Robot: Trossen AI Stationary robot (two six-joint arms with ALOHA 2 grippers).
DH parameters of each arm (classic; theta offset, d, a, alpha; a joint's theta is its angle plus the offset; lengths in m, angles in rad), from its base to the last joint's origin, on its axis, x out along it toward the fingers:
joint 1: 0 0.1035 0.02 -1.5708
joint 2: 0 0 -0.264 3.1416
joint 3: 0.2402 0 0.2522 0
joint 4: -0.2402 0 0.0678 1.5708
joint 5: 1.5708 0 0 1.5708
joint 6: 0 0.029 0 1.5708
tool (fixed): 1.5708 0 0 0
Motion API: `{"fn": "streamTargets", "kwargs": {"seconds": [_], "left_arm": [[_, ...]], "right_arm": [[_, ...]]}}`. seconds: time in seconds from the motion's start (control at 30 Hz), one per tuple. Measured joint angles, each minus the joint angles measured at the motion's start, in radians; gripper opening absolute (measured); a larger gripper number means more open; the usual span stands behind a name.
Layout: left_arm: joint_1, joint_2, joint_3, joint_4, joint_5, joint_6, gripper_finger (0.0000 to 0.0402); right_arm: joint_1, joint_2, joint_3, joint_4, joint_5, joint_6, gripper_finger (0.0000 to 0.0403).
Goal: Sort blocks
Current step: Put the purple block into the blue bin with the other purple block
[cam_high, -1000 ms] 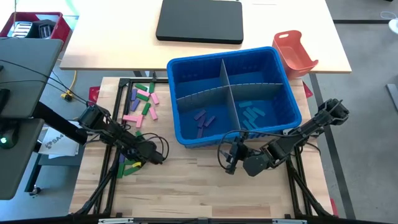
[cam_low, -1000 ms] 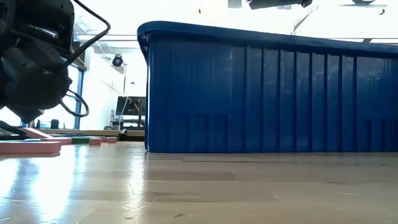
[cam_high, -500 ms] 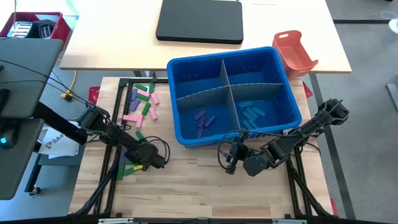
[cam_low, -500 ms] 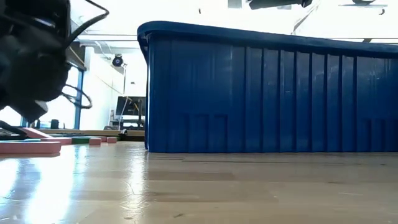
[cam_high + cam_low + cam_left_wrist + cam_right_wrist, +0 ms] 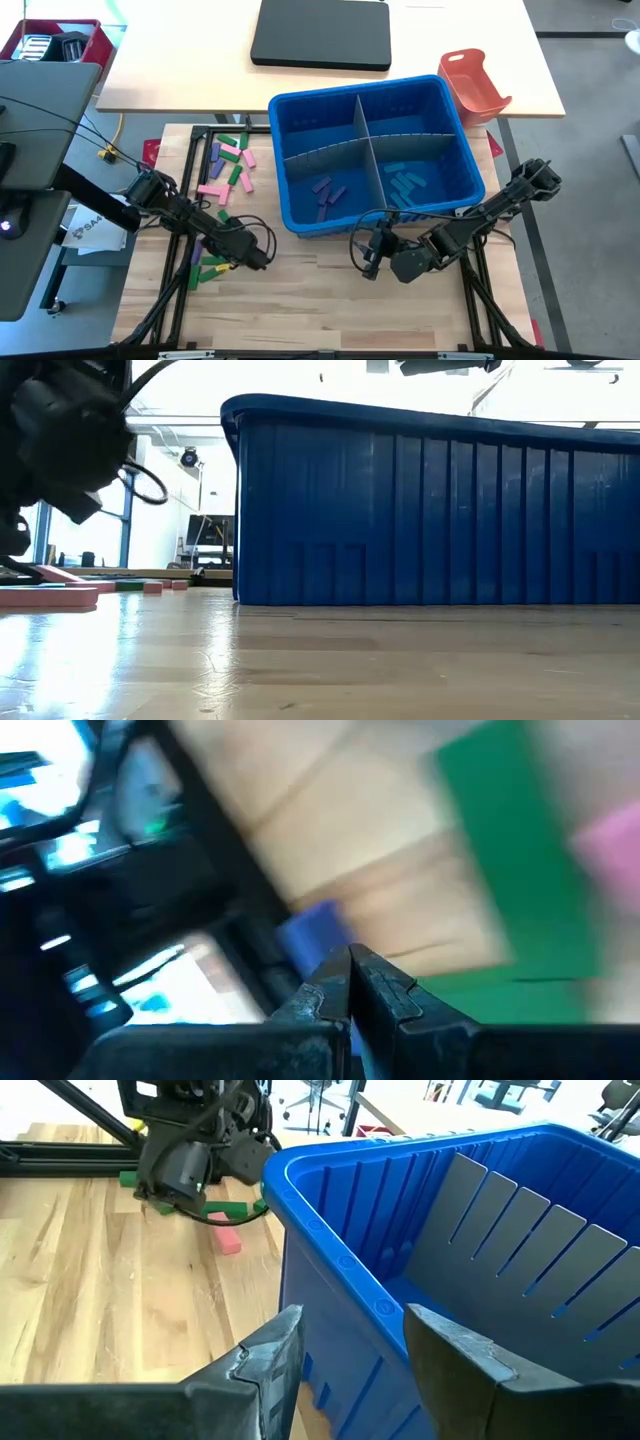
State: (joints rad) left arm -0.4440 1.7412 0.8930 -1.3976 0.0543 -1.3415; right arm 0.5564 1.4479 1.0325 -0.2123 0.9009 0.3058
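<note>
Left gripper: jaws together, nothing visibly held, low over loose blocks left of bin, apparently to gather | Right gripper: jaws apart, empty, waiting near bin | Sorted blocks inside.

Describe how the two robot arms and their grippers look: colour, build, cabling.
Both arms are dark, near-black, built of slim jointed links. The left gripper ends in two narrow dark fingers with angular metal-look tips. The right gripper has broader, dark grey fingers with chamfered edges. Thin black cables loop loosely beside each wrist. No markings are readable.
</note>
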Motion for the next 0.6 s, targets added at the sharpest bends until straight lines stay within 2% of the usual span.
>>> {"fn": "streamTargets", "kwargs": {"seconds": [0.2,0.4,0.6], "left_arm": [[0.006,0.000,-0.076,-0.001,0.060,0.008,0.0000],[-0.015,-0.003,-0.143,0.076,0.145,0.007,0.0000],[-0.030,-0.003,-0.163,0.092,0.160,-0.011,0.0000]], "right_arm": [[0.000,0.000,0.000,0.000,0.000,0.000,0.0169],[0.000,0.000,0.000,0.000,0.000,0.000,0.0169],[0.000,0.000,0.000,0.000,0.000,0.000,0.0169]]}}
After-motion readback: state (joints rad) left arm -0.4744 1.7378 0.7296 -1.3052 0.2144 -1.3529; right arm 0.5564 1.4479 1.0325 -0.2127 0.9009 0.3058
